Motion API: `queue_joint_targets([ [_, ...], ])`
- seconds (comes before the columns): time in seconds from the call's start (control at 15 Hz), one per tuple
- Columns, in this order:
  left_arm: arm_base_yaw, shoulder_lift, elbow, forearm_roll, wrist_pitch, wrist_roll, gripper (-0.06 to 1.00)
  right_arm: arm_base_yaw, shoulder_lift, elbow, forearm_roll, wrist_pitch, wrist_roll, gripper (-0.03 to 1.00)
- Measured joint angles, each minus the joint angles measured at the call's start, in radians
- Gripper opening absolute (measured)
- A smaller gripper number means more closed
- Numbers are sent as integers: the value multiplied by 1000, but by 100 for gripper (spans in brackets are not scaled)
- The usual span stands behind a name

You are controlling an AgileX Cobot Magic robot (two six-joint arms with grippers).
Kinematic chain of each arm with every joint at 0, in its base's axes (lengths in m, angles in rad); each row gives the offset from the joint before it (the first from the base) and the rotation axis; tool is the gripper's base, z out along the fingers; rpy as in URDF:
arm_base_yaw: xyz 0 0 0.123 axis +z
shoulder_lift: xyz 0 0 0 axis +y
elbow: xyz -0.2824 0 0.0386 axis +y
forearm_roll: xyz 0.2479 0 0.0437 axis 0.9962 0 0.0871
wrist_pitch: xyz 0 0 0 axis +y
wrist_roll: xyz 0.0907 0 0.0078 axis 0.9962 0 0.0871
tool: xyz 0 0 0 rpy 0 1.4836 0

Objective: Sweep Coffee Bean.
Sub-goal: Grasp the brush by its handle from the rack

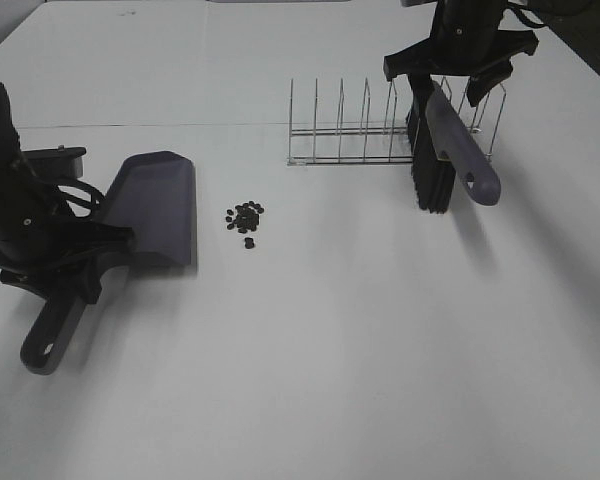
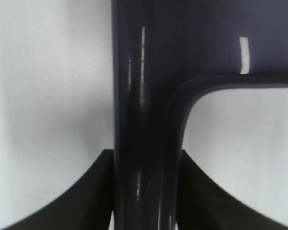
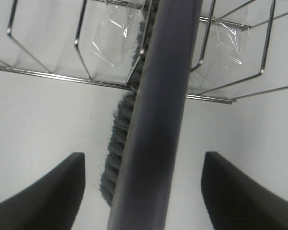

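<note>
The coffee bean (image 1: pixel 245 217) cluster lies on the white table, just right of the purple dustpan's blade (image 1: pixel 162 205). My left gripper (image 1: pixel 80 265) is shut on the dustpan's handle. In the left wrist view both black fingers (image 2: pixel 98 191) press against that handle (image 2: pixel 139 120). A purple brush (image 1: pixel 448 150) with black bristles leans in the wire rack (image 1: pixel 370 130) at the back right. My right gripper (image 1: pixel 460 60) hangs over it, open. In the right wrist view the brush handle (image 3: pixel 158 120) runs between the fingers (image 3: pixel 43 191) with a gap on each side.
The wire rack's (image 3: pixel 48 72) thin upright prongs stand close around the brush. The table's far edge runs behind the rack.
</note>
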Motion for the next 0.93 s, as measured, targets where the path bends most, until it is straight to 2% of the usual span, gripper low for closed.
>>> queue_joint_targets([
  [0.47,0,0,0,0,-1,0,34,-19,60,-2,45,-53,6,58],
  [0.67,0,0,0,0,-5,0,34,-19,105,-2,42,-54,6,48],
  [0.8,0,0,0,0,-6,0,34,-19,108,-2,32,-53,7,34],
  [0.93,0,0,0,0,-8,0,34,-22,108,-2,16,-52,34,31],
])
